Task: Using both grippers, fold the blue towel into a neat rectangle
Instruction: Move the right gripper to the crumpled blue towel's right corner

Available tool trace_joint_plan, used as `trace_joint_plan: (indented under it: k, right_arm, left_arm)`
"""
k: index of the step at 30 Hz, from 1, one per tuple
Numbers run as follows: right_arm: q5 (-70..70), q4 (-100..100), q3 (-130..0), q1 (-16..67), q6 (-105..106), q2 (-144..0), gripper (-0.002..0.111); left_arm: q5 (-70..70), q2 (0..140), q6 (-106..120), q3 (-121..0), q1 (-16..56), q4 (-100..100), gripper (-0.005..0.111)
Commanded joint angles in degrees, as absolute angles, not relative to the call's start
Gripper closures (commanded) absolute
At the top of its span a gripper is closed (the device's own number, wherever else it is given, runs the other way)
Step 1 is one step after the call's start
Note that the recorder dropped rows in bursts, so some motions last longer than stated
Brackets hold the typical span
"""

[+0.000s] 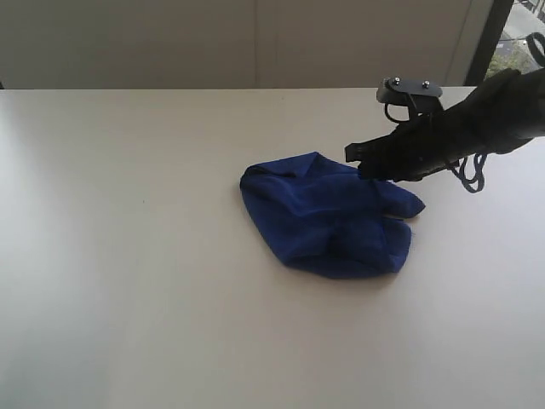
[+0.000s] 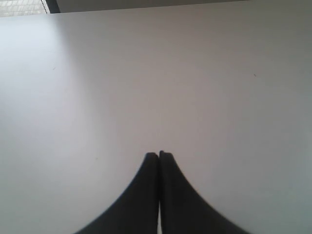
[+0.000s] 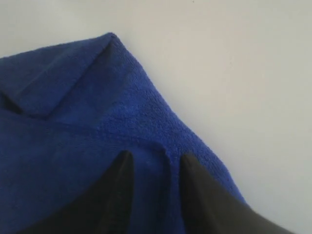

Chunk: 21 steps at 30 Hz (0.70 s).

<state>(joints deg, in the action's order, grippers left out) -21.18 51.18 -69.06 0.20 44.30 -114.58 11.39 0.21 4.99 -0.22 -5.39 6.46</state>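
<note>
Where blue towel (image 1: pixel 328 223) lies, tabletop (image 1: pixel 128 290) is white.

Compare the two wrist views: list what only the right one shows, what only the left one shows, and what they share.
Only the right wrist view: the blue towel, rumpled, with the right gripper over it, jaws apart, a ridge of cloth between them. Only the left wrist view: the left gripper, jaws shut with nothing between them. Both: the pale table.
</note>
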Motion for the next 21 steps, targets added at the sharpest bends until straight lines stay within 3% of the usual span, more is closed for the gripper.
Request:
trace_joint_plan:
  k: [1,7,13,21]
  right_arm:
    - [-20.9,51.1,-69.2,0.3,44.8,-116.0,0.076]
    - [-22.1,51.4,-69.2,0.3,44.8,-116.1,0.081]
    - [-21.3,51.4,-69.3,0.3,44.8,-115.1,0.108]
    - [-20.6,51.4,-69.3,0.3,47.7,-110.3,0.108]
  left_arm:
    - [11.2,0.0,4.9,0.0,-5.6,6.8,0.107]
    - [11.2,0.0,4.9,0.0,-5.6,6.8,0.107]
    - [11.2,0.0,4.9,0.0,-5.6,6.8,0.107]
    - [11.2,0.0,4.9,0.0,-5.6,6.8,0.107]
